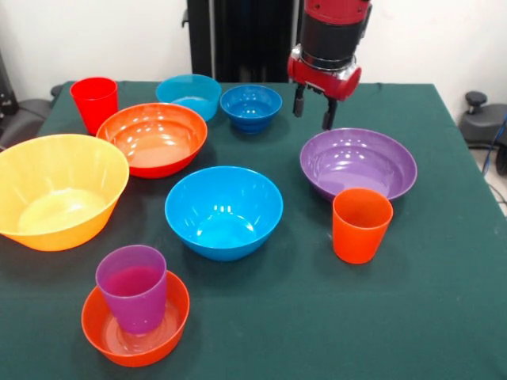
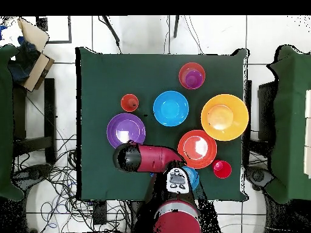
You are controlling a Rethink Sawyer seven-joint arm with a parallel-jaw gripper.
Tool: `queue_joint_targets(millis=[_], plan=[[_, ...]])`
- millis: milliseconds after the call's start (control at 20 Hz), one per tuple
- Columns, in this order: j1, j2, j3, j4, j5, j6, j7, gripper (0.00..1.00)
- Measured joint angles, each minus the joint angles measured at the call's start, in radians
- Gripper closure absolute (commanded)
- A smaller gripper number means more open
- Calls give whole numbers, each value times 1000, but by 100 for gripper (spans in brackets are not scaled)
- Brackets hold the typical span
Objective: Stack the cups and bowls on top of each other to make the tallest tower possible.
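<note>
My gripper (image 1: 313,111) is open and empty, above the table between the small blue bowl (image 1: 250,107) and the wide purple bowl (image 1: 358,164). The purple cup (image 1: 132,286) stands upright inside the small orange bowl (image 1: 176,313) at the front left; this pair also shows in the overhead view (image 2: 192,77). The orange cup (image 1: 361,224) stands alone in front of the purple bowl. The red cup (image 1: 95,101) stands at the back left. The teal bowl (image 1: 188,95), orange-red bowl (image 1: 153,138), yellow-orange bowl (image 1: 59,190) and medium blue bowl (image 1: 223,211) each sit singly on the cloth.
The table (image 1: 444,301) has a dark green cloth. In the overhead view my arm (image 2: 152,159) lies over the table's near edge, beside the purple bowl (image 2: 126,130), and hides the small blue bowl. Cables and other tables surround the table.
</note>
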Motion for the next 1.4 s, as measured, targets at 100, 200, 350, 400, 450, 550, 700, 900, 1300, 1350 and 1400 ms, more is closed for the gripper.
queue_joint_targets(millis=[100, 200, 350, 400, 450, 550, 700, 900, 1300, 1350, 1400], plan=[[16, 0, -18, 1, 9, -29, 1, 0], [35, 5, -35, 2, 22, -74, 5, 0], [65, 29, -52, 5, 49, -175, 16, 0], [73, 40, -56, 9, 59, -210, 20, 0], [82, 50, -59, 12, 70, -245, 23, 0], [89, 60, -62, 16, 76, -272, 25, 0], [97, 87, -62, 35, 88, -323, 27, 0], [97, 109, -62, 53, 100, -336, 27, 0], [91, 118, -47, 108, 114, -337, 27, 0], [88, 117, -44, 111, 114, -337, 27, 0], [83, 117, -38, 116, 114, -337, 27, 0]])
